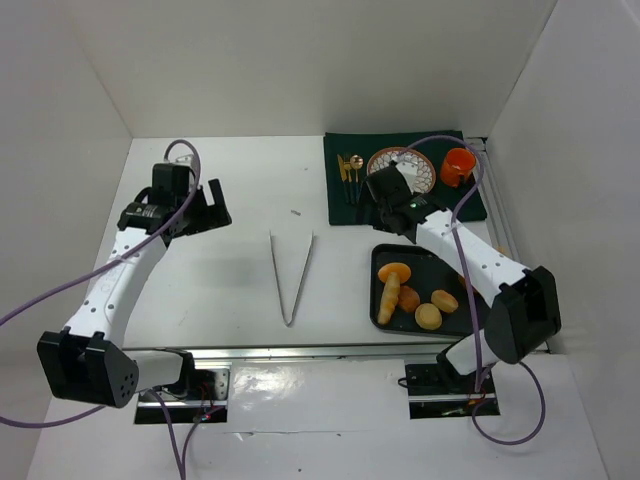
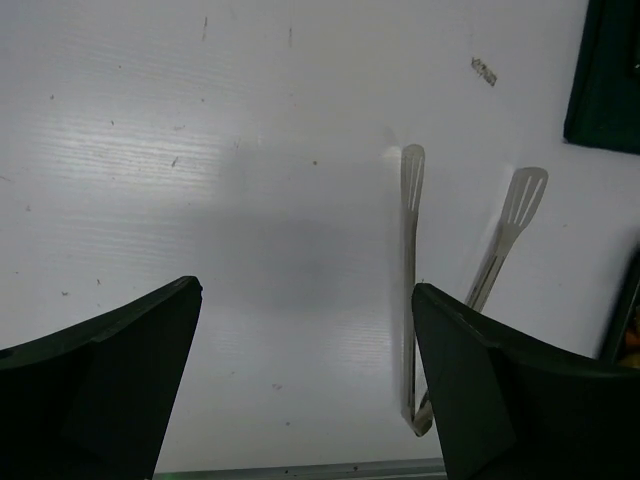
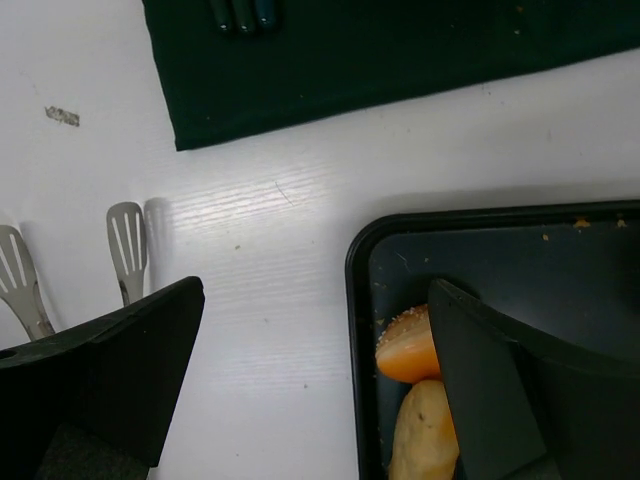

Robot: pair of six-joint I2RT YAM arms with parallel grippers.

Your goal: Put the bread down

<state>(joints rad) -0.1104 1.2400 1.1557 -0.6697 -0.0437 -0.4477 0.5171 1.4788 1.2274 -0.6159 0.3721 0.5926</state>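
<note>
Several bread pieces lie in a black tray (image 1: pixel 378 258) at the right: a seeded orange bun (image 1: pixel 395 270), a long pale roll (image 1: pixel 387 304) and round rolls (image 1: pixel 429 317). In the right wrist view the bun (image 3: pixel 408 348) and the roll (image 3: pixel 425 435) sit in the tray's corner (image 3: pixel 358 300), partly hidden behind my right finger (image 3: pixel 520 390). My right gripper (image 1: pixel 384 218) (image 3: pixel 315 290) hangs open above the tray's far-left corner with nothing in it. My left gripper (image 1: pixel 211 208) (image 2: pixel 305 290) is open and empty over bare table at the left.
Metal tongs (image 1: pixel 290 278) (image 2: pixel 412 300) (image 3: pixel 125 240) lie on the white table between the arms. A dark green mat (image 1: pixel 340 205) (image 3: pixel 400 50) at the back right carries a patterned plate (image 1: pixel 400 162), an orange cup (image 1: pixel 458 167) and cutlery (image 1: pixel 350 172). White walls enclose the table.
</note>
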